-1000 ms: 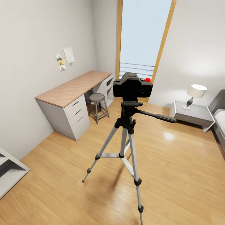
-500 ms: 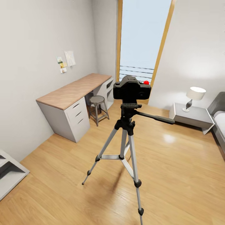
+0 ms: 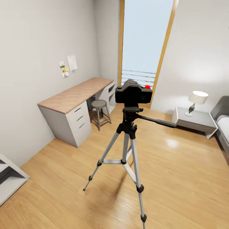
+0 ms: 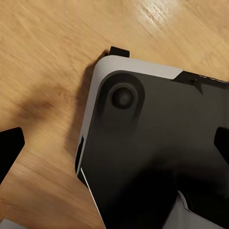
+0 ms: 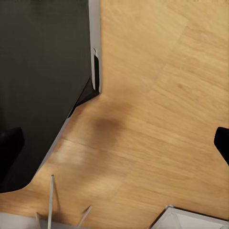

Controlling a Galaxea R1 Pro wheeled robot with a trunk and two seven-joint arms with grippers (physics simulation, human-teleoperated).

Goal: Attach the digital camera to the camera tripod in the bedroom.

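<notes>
Digital camera (image 3: 133, 93) seated on the head of the camera tripod (image 3: 128, 140) in the bedroom, with both claws spread wide and holding nothing.

The head view shows what the wrist cameras miss: the tripod standing upright on the wood floor (image 3: 178, 178), its pan handle (image 3: 156, 121) reaching toward the nightstand (image 3: 194, 121) and lamp (image 3: 197, 99), with a desk (image 3: 71, 105), a stool (image 3: 99, 111) and a tall window (image 3: 144, 41) behind. The left wrist view looks down past the left gripper (image 4: 117, 152), whose dark fingertips (image 4: 8, 148) stand far apart at the picture's edges, onto the robot's black and grey base (image 4: 157, 157) directly beneath the claw. The right wrist view shows the right gripper (image 5: 117, 143) likewise spread, fingertips (image 5: 222, 140) wide apart over bare floor, the base's edge (image 5: 45, 81) beside it.
</notes>
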